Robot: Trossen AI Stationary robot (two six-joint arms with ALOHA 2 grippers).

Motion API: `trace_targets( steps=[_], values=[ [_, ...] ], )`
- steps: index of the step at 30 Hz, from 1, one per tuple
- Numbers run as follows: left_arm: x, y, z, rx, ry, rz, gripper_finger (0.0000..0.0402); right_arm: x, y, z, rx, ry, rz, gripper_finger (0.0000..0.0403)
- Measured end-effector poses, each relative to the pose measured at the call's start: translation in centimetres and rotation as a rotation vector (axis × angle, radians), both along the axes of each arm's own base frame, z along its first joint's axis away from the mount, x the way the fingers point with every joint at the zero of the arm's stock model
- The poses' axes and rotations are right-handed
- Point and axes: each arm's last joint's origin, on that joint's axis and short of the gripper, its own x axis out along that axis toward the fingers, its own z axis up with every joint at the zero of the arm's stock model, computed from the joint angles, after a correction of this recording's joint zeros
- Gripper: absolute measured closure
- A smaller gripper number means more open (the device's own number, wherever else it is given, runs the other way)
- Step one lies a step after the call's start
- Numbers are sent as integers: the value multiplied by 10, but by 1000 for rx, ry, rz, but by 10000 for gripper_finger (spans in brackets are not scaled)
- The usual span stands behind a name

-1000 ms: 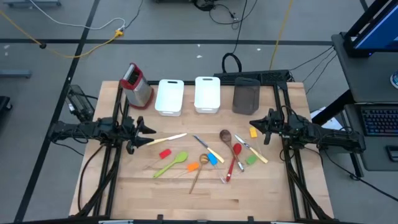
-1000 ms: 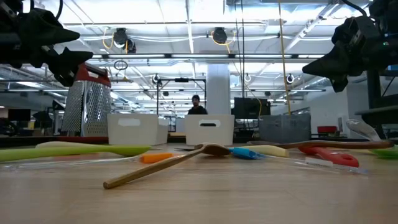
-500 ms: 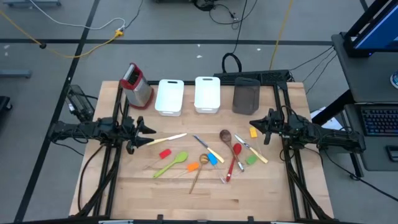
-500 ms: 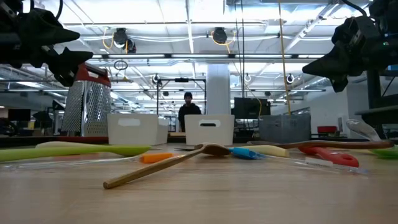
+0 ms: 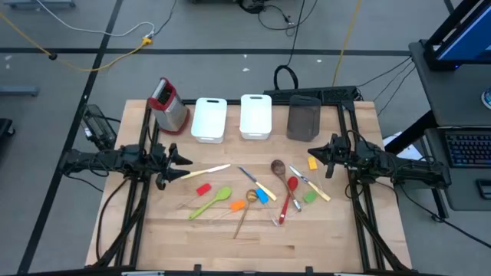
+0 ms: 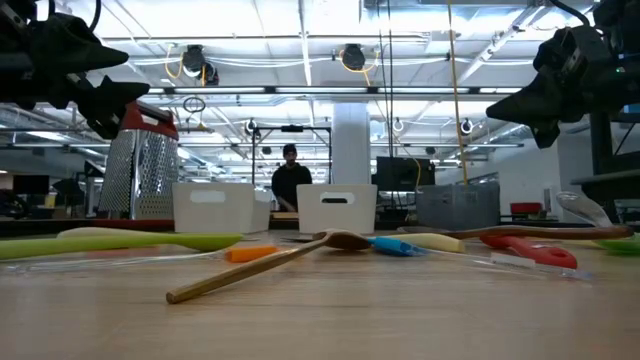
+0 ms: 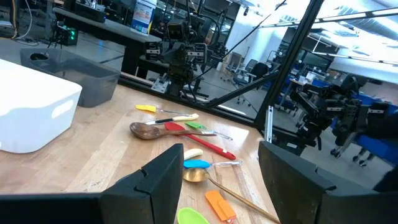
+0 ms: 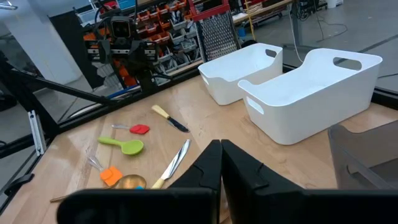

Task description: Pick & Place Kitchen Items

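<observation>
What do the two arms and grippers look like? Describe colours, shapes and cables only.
Both arms are matte black, jointed and slim, with black cables trailing along them. The left gripper and right gripper each end in two dark, angular, wedge-shaped fingers. No markings are legible.

A robotics lab — long ceiling light strips (image 6: 250, 45) over an open hall, shelves of parts bins (image 8: 165, 28), desks with monitors (image 7: 143, 12), and another arm rig (image 7: 339, 115) beyond the counter (image 5: 192, 238).
</observation>
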Motion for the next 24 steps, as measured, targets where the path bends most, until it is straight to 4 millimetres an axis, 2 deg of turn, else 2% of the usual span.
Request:
trace_targets(
  steps=[5,9,12,17,24],
  values=[
    [0,0,0,6,0,0,188,0,0,0,0,1,0,398],
    [0,2,1,144,-14,90,188,0,0,0,0,1,0,399],
    [0,4,1,176,-17,150,188,0,0,0,0,1,0,399],
    [-1,5,11,86,-120,191,188,0,0,0,0,0,0,399],
    [-4,6,23,63,-240,205,188,0,0,0,0,0,0,399]
  ],
)
